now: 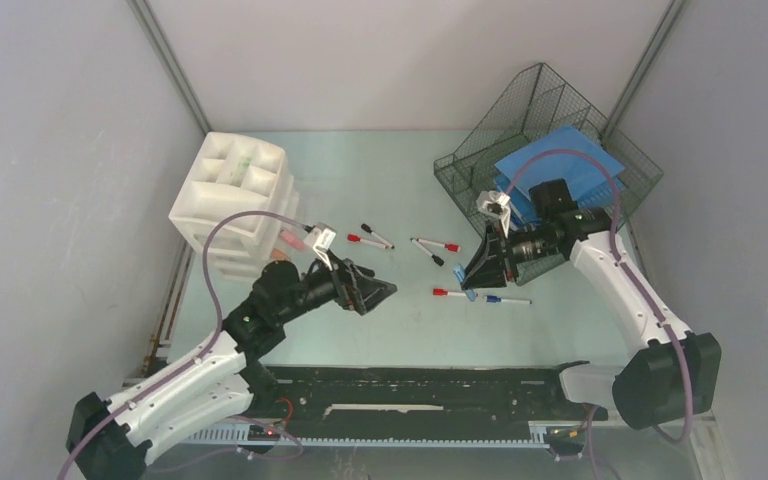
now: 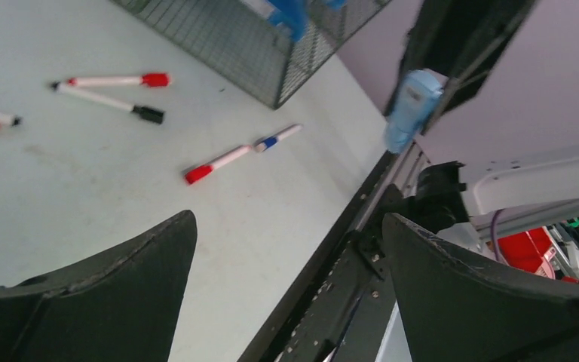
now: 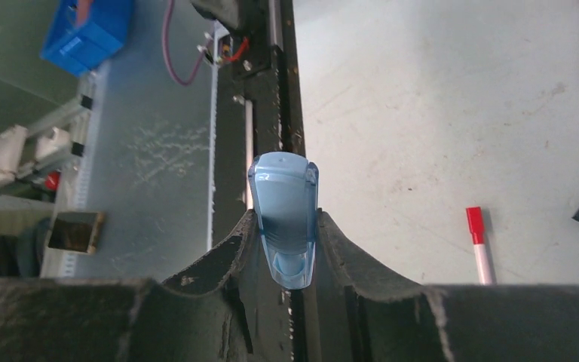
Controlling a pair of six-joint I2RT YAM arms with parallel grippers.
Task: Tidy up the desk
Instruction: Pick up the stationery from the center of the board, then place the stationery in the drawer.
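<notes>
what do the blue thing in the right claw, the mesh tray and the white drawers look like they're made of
The blue thing in the right claw: translucent glossy plastic, probably; light shows through it. The mesh tray: thin dark metal wire, likely coated, an open grid. The drawers: matte white moulded plastic, apparently.

The surface (image 1: 400, 170) is a flat, level rectangle in pale mint green with a matte finish. It's boxed in by plain grey walls (image 1: 60, 150) on the left, far and right sides. A black rail (image 1: 410, 385) runs along the whole near edge, left to right. Up close it's not exactly spotless: there are faint scuffs and greyish smudges across the middle, plus a few tiny dark specks. It's pretty untidy too, with loose markers (image 1: 436, 244) scattered across the middle. A white drawer unit (image 1: 235, 190) sits far left and a wire basket (image 1: 545, 140) far right.
</notes>
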